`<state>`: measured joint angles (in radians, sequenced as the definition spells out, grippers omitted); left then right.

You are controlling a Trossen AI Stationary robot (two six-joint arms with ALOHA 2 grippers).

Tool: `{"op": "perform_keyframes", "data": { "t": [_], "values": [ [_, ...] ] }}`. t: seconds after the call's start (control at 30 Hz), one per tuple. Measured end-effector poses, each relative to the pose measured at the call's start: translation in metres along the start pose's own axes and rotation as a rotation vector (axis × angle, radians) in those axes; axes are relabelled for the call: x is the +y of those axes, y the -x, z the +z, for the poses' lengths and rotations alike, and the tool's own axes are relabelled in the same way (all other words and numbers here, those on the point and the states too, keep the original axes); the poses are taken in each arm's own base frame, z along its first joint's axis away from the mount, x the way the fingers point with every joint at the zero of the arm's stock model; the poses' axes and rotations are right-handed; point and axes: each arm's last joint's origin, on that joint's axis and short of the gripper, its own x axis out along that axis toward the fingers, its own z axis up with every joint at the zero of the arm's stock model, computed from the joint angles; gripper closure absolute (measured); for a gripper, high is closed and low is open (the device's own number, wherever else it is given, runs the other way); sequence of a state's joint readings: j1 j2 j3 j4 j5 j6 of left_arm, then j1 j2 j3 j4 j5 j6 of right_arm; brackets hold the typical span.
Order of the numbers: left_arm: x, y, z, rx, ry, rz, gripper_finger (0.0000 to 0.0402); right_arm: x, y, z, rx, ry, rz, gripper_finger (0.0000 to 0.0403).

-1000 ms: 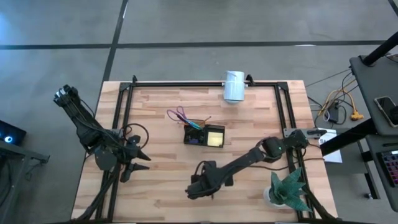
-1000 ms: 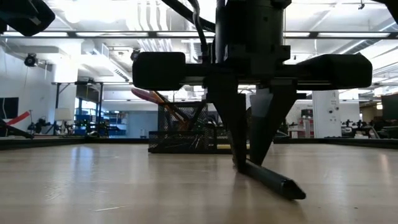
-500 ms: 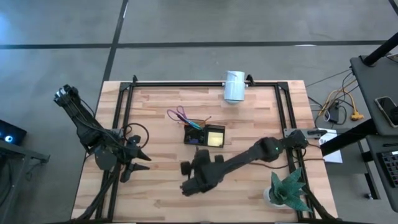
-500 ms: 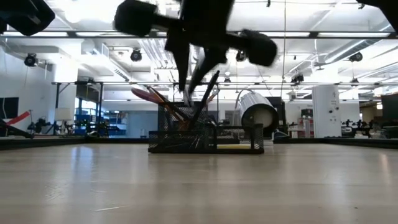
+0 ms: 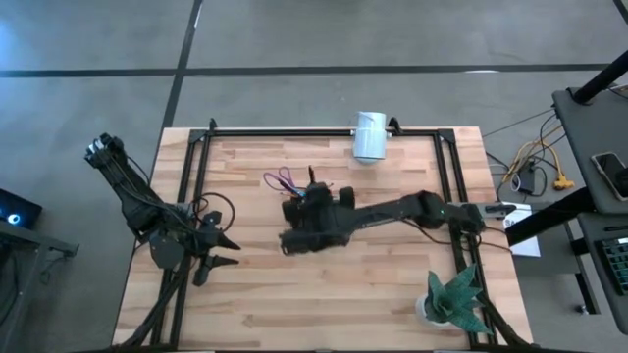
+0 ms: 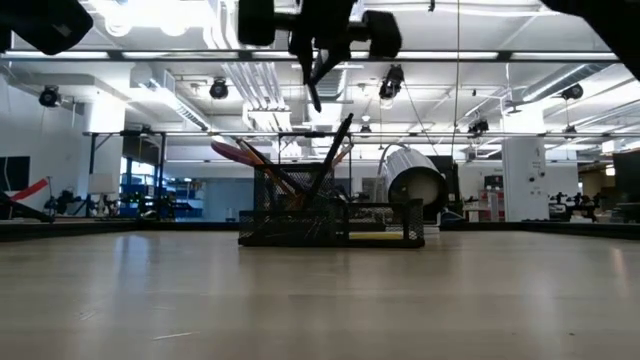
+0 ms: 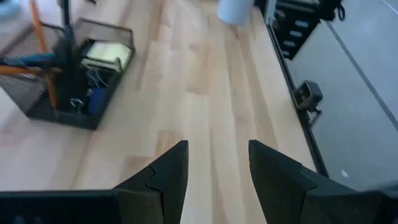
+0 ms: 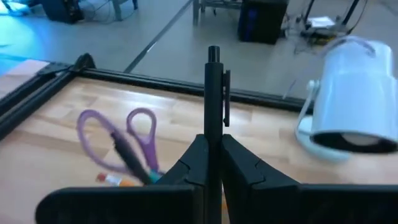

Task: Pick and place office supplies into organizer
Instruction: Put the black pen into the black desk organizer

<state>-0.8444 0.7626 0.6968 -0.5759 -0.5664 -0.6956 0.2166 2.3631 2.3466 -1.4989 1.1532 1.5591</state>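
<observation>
Right gripper (image 8: 213, 163) pinches the black pen (image 8: 213, 93) upright over the organizer (image 5: 299, 208), mid-table. Tip alignment looks uncertain; it could snag the mesh wall or the scissors (image 8: 118, 142). Left gripper (image 7: 217, 163) idles spread near the left edge.

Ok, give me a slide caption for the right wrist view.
Right hand grips a black pen upright, purple-handled scissors and a white cylinder beyond.

This is a robotics lab or workshop in a large industrial hall. The low view shows exposed ceiling ducts (image 6: 240, 85), strip lights (image 6: 150, 12) and distant workbenches (image 6: 60, 205). The high view shows a wooden table (image 5: 255, 304) on a grey concrete floor (image 5: 294, 39), with loose cables (image 5: 535, 172) beside it.
</observation>
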Motion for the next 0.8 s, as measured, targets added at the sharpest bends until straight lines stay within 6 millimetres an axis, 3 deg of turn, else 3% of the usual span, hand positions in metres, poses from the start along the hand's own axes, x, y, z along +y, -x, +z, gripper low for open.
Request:
{"op": "perform_keyframes", "data": {
  "t": [0.23, 0.4, 0.8],
  "values": [
    [0.003, 0.0, 0.0, -0.035, -0.014, 0.068, 0.0252, 0.011, -0.043, 0.016, -0.073, 0.054, -0.033, 0.039],
    [0.013, 0.01, 0.0, -0.059, -0.025, 0.115, 0.0252, 0.025, -0.062, 0.006, -0.121, 0.065, -0.008, 0.039],
    [0.03, 0.029, -0.001, -0.077, -0.015, 0.128, 0.0252, 0.02, -0.064, -0.041, -0.225, 0.025, -0.034, 0.039]
  ]
}}
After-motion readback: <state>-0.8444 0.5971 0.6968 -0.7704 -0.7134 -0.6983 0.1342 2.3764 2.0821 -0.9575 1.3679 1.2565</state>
